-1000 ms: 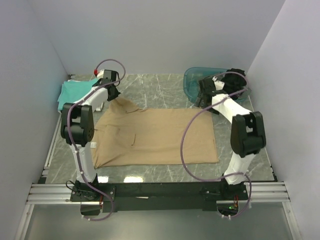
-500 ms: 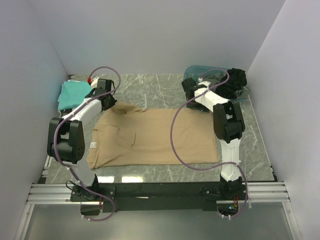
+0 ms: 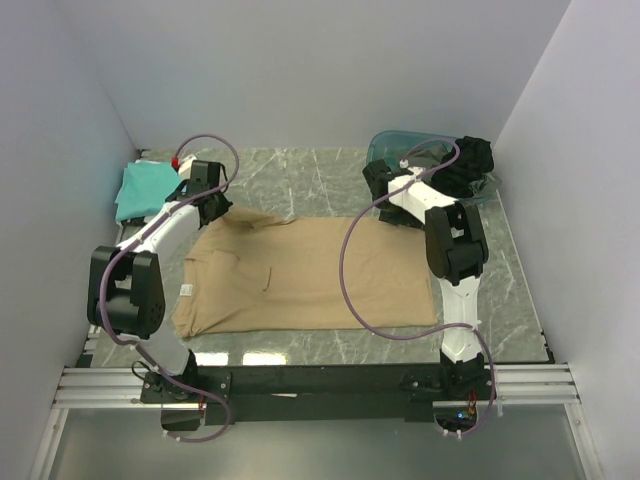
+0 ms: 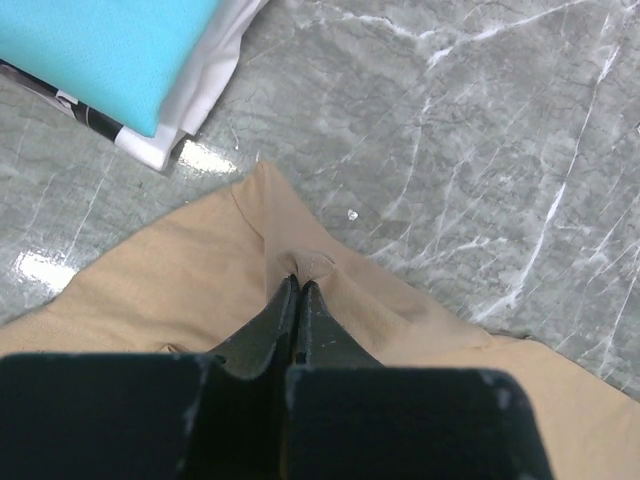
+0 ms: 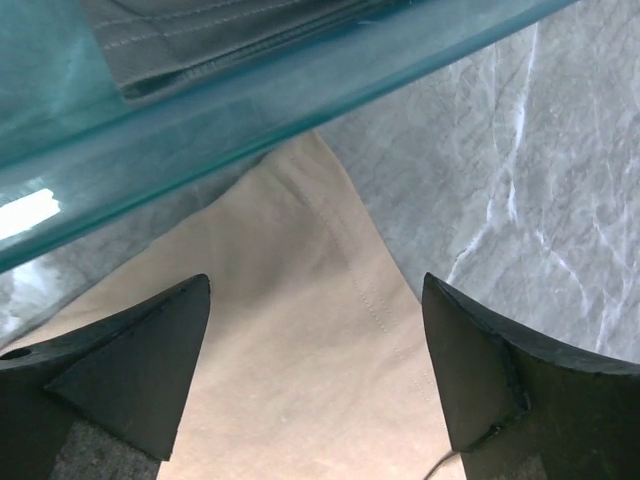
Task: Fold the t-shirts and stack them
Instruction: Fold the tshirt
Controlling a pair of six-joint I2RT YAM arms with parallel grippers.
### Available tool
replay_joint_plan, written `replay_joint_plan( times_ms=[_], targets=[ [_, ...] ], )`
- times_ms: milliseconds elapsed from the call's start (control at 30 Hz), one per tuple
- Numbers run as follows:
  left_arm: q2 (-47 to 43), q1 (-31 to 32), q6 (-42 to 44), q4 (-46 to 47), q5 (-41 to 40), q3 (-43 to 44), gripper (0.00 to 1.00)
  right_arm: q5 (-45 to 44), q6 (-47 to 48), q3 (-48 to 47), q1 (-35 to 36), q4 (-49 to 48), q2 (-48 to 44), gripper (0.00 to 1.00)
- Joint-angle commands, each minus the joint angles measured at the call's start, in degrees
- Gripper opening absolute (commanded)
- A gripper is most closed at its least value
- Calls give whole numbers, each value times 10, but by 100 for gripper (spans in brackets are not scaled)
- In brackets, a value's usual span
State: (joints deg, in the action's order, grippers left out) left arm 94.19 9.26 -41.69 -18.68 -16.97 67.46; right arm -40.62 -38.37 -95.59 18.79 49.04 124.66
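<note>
The table [image 3: 330, 180] is grey marble-patterned, and most of its middle is taken by the tan shirt [image 3: 320, 275]. The shirt lies spread flat, its far edge toward the back wall and its near edge close to the arm bases. At the far right stands a clear teal bin [image 3: 385, 150] with dark clothes [image 3: 470, 160] in it. At the far left a folded teal shirt [image 3: 145, 185] sits on white cloth [image 4: 210, 70].

The left claw [image 4: 297, 290] is closed, pinching a small ridge of the tan shirt at its far left corner. The right claw [image 5: 316, 285] stands wide open and holds nothing. It hangs over the shirt's far right corner, and the bin's rim is just beyond its tips.

The step in hand looks like taking both far corners so the far edge can be folded. To do it well, the right claw should come straight down so the stitched hem sits between its fingers. It should then close low enough to catch the cloth, not skim over it. The bin wall is the hazard, so the tips should stay on the shirt side of it. The left pinch looks shallow. Both claws should lift together and evenly, or the cloth may slip or pull askew.
</note>
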Motion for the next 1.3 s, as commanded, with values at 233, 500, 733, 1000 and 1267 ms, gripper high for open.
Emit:
replay_joint_plan(
  times_ms=[233, 500, 733, 1000, 1267],
  targets=[
    [-39, 3, -13, 15, -3, -13, 0, 56, -14, 1, -1, -11, -27, 87],
    [-58, 4, -15, 24, 6, -29, 1, 135, -63, -20, -1, -105, -33, 85],
    [-57, 4, -12, 22, 6, -30, 0, 88, -76, -35, -1, -78, -14, 85],
    [-63, 4, -13, 23, 6, -35, 1, 79, -79, -77, 2, -31, 35, 84],
    [-69, 4, -15, 16, -3, -35, 0, 63, -79, -71, 17, -3, 38, 81]
  ],
)
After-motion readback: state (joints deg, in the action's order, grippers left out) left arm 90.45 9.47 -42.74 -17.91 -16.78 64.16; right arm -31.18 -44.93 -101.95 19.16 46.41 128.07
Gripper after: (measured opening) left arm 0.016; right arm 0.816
